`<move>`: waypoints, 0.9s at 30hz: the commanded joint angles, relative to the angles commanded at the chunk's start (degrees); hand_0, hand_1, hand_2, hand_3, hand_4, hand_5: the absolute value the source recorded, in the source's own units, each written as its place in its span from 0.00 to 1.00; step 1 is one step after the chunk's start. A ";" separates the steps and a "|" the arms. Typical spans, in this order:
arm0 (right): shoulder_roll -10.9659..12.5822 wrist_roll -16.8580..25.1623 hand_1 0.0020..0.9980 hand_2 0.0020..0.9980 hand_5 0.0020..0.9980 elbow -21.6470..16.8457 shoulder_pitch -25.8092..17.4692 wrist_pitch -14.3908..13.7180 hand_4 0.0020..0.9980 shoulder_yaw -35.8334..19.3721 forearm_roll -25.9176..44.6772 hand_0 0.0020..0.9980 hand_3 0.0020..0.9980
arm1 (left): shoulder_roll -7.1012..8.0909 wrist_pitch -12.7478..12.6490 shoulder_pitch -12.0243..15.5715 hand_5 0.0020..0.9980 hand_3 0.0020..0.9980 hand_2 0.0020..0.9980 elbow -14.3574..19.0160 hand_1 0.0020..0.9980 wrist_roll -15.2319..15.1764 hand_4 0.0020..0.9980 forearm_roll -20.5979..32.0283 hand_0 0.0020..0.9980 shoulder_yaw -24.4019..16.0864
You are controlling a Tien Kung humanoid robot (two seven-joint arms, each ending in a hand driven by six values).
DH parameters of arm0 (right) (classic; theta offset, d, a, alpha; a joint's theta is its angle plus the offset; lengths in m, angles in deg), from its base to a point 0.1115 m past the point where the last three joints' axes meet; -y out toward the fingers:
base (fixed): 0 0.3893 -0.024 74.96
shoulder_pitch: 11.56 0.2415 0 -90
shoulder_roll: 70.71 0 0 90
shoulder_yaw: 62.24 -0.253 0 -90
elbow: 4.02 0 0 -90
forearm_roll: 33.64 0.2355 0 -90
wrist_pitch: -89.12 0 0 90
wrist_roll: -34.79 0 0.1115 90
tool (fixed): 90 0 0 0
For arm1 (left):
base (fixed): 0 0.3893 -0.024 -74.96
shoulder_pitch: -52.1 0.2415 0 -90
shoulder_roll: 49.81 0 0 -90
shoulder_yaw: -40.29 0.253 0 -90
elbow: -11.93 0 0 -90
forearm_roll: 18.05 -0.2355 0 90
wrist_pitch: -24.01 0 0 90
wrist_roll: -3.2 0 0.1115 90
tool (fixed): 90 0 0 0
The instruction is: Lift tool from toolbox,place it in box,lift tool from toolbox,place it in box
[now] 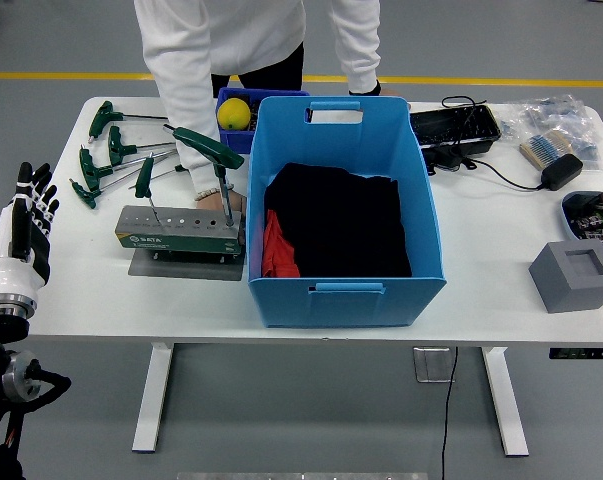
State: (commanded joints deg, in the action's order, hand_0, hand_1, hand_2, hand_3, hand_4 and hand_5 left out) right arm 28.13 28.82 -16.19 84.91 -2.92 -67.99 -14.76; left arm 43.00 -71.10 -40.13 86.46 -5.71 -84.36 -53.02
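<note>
A grey-green tool stand (181, 232) sits on a grey plate beside the blue box's (343, 210) left wall. Two green T-handle wrenches stand upright in it: a small one (146, 185) near its left end, a large one (213, 160) at its right. The open box holds black and red cloth
</note>
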 joint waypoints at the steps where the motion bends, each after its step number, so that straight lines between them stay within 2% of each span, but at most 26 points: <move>1: -0.10 0.02 0.81 0.85 0.79 0.00 -0.08 -0.13 0.96 -0.08 0.00 0.78 0.78 | 0.15 -0.03 0.04 0.98 0.92 1.00 -0.07 1.00 -0.03 0.91 -0.64 1.00 0.09; 4: -0.22 0.06 0.81 0.85 0.79 -0.01 -0.17 -0.31 0.95 -0.20 0.03 0.78 0.77 | 0.70 -0.07 -0.04 0.96 0.92 1.00 -0.33 1.00 -0.08 0.91 -2.42 1.00 0.22; 7: -0.33 0.15 0.81 0.85 0.79 -0.04 -0.26 -0.44 0.95 -0.17 0.18 0.78 0.77 | 2.04 -0.15 -0.63 0.96 0.92 1.00 -0.46 1.00 -0.36 0.91 -6.22 1.00 0.61; 8: -0.38 0.19 0.80 0.85 0.79 -0.03 -0.29 -0.46 0.95 -0.13 0.30 0.78 0.77 | 2.68 -0.14 -0.93 0.80 0.93 1.00 -0.32 1.00 -0.46 1.00 -7.84 1.00 0.89; 11: -0.44 0.27 0.80 0.85 0.79 0.00 -0.30 -0.45 0.95 0.00 0.56 0.78 0.77 | 4.96 0.23 -2.19 0.80 0.93 1.00 0.31 1.00 -0.51 1.00 -14.61 1.00 2.04; 13: -0.53 0.37 0.80 0.85 0.79 0.04 -0.34 -0.45 0.95 0.19 0.94 0.78 0.77 | 7.21 0.74 -3.98 0.80 0.93 1.00 1.01 1.00 -0.60 1.00 -19.83 1.00 3.52; 14: -0.56 0.41 0.80 0.85 0.79 0.06 -0.37 -0.45 0.95 0.26 1.13 0.78 0.76 | 8.13 0.97 -4.90 0.73 0.97 1.00 1.36 1.00 -0.70 1.00 -22.05 1.00 4.20; 15: -0.58 0.43 0.80 0.85 0.79 0.07 -0.38 -0.44 0.95 0.31 1.25 0.78 0.76 | 8.70 1.12 -5.49 0.73 0.97 1.00 1.59 1.00 -0.76 1.00 -24.29 1.00 4.62; 18: -0.67 0.77 0.80 0.85 0.79 0.11 -0.36 -0.36 0.95 1.07 2.67 0.78 0.76 | 12.18 2.29 -9.81 0.73 0.97 1.00 2.59 1.00 -0.72 1.00 -31.74 1.00 8.29; 19: -0.70 0.84 0.80 0.85 0.79 0.13 -0.36 -0.37 0.95 1.17 2.95 0.78 0.76 | 12.94 2.63 -10.87 0.73 0.97 1.00 2.73 1.00 -0.53 1.00 -34.34 1.00 9.26; 20: -0.78 0.98 0.80 0.85 0.79 0.16 -0.39 -0.43 0.95 1.35 3.52 0.77 0.75 | 14.17 3.27 -12.51 0.62 1.00 1.00 2.85 1.00 -0.08 1.00 -36.58 1.00 10.96; 21: -0.83 1.10 0.80 0.85 0.79 0.18 -0.44 -0.46 0.95 1.53 3.98 0.77 0.75 | 15.10 3.64 -14.05 0.62 1.00 1.00 2.82 1.00 0.18 1.00 -38.81 1.00 12.69; 25: -1.00 1.47 0.80 0.85 0.79 0.21 -0.68 -0.68 0.95 1.80 5.19 0.77 0.75 | 17.93 5.01 -19.66 0.62 1.00 1.00 2.08 1.00 0.83 1.00 -48.06 1.00 19.28; 26: -1.02 1.49 0.79 0.84 0.79 0.21 -0.73 -0.72 0.95 1.77 5.23 0.77 0.74 | 18.34 5.14 -20.79 0.52 1.00 1.00 1.88 1.00 0.83 1.00 -49.27 1.00 20.56; 27: -1.04 1.47 0.79 0.84 0.79 0.21 -0.81 -0.80 0.95 1.61 5.06 0.77 0.74 | 18.85 5.42 -22.57 0.52 1.00 1.00 1.42 1.00 0.82 1.00 -50.56 1.00 22.72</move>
State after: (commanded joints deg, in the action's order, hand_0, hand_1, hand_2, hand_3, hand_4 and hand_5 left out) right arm 27.09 30.29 -15.98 84.10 -3.71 -66.39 -9.70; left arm 61.85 -65.68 -62.70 87.88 -4.89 -134.92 -30.30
